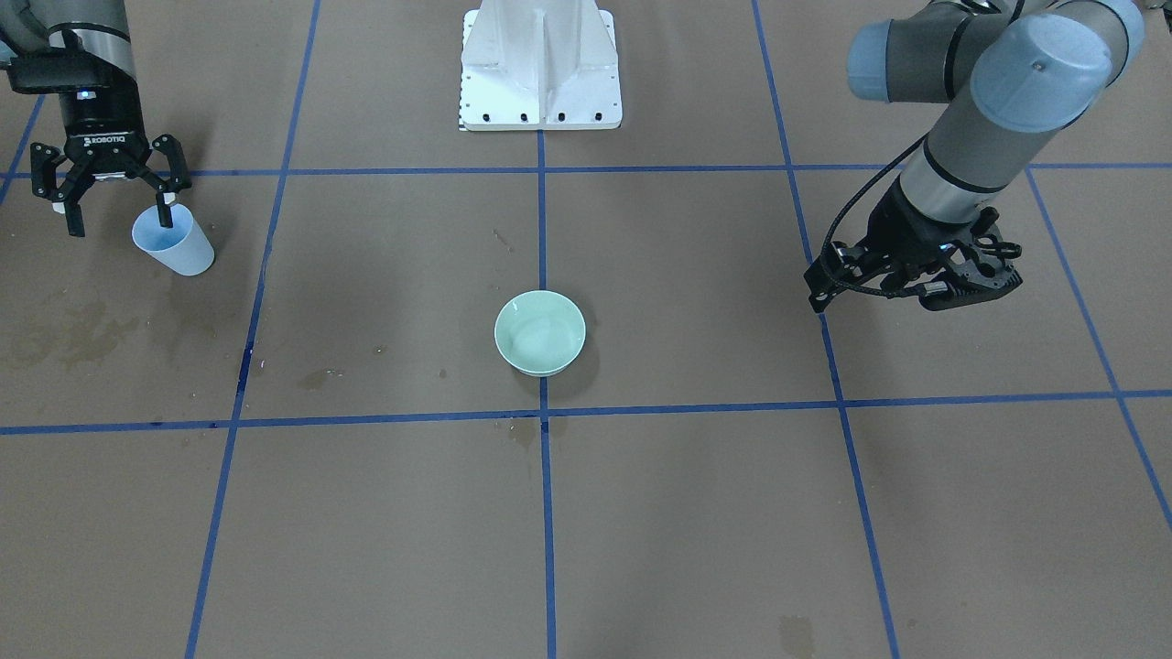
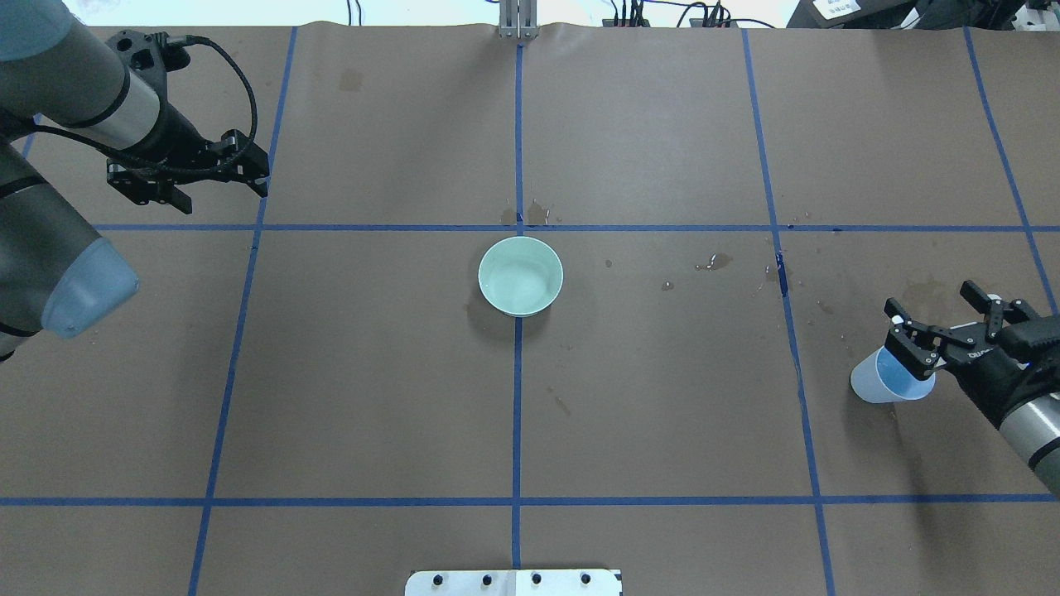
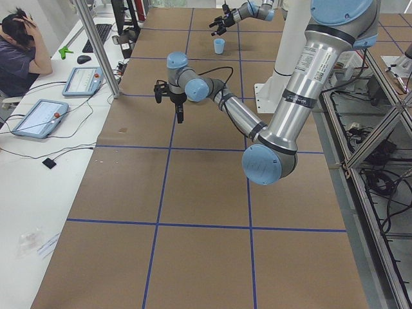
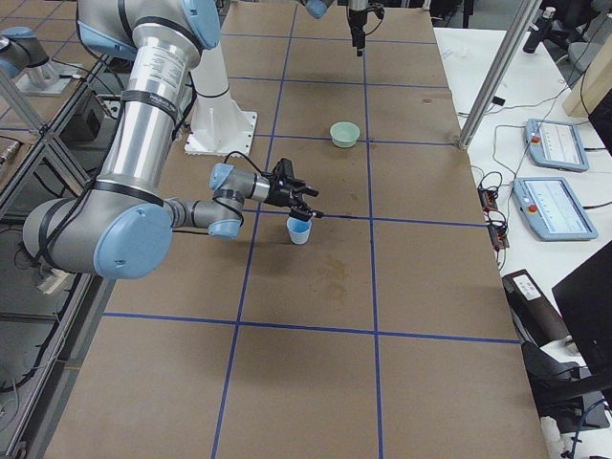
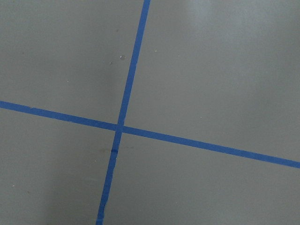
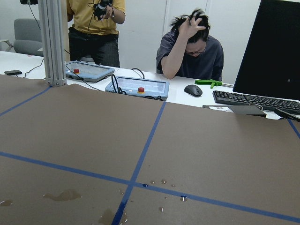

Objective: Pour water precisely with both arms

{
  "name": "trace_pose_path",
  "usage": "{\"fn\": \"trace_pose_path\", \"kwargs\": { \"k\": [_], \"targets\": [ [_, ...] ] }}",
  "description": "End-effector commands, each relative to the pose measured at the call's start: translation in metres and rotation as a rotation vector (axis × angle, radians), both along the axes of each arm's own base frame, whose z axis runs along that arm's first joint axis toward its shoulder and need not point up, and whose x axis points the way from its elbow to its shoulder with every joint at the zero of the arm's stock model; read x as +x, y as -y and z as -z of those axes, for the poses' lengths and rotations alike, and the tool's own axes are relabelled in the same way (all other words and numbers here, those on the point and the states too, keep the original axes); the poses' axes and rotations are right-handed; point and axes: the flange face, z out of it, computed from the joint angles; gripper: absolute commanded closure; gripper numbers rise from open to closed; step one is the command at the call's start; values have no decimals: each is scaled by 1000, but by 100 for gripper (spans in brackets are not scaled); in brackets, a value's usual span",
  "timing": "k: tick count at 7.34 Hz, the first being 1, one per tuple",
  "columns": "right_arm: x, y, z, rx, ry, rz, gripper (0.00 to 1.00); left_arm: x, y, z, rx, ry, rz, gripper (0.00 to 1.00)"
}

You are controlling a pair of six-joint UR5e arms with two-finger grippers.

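Brown paper [image 2: 373, 372] covers the table, crossed by blue tape lines [image 2: 517, 414]. In the front-facing view a white pedestal [image 1: 540, 64] stands at 12 o'clock and dark stains [image 1: 87, 331] lie at 9 o'clock. Beyond the table, a seated person [image 6: 190, 51] clutches their hair, near a keyboard [image 6: 255, 99], a mouse [image 6: 193, 90] and a tablet [image 6: 138, 86].

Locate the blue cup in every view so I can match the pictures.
Exterior front-facing: blue cup upper left, at the right pincer.
Overhead exterior: right edge, mid-height.
Exterior left: far away, top centre.
Exterior right: centre, slightly left.
Left wrist: not in view.
Right wrist: not in view.
Landmark: the green bowl at mid-table, also seen overhead and from exterior right.
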Motion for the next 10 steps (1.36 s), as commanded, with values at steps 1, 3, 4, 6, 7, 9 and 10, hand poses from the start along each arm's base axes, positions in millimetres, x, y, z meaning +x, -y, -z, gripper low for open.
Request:
{"fn": "trace_pose_path", "kwargs": {
  "k": [1, 3, 4, 6, 7, 9, 10],
  "targets": [
    [38, 50, 7, -71, -43, 52, 0, 1, 0, 4, -3, 1, -2, 0],
    [72, 81, 12, -160, -26, 125, 0, 7, 2, 15, 14, -7, -5, 0],
    [102, 107, 19, -198, -39, 176, 0, 21, 5, 43, 15, -37, 8, 0],
    [153, 151, 24, -310, -47, 289, 0, 71, -17, 100, -5, -107, 8, 0],
    [174, 162, 6, -351, -92, 343, 0, 113, -27, 118, 36, -105, 4, 0],
    [208, 179, -25, -427, -123, 415, 0, 155, -31, 120, 98, -185, 7, 0],
    [212, 187, -22, -479, -100, 431, 0, 172, -33, 112, 112, -187, 11, 0]
  ]
}}
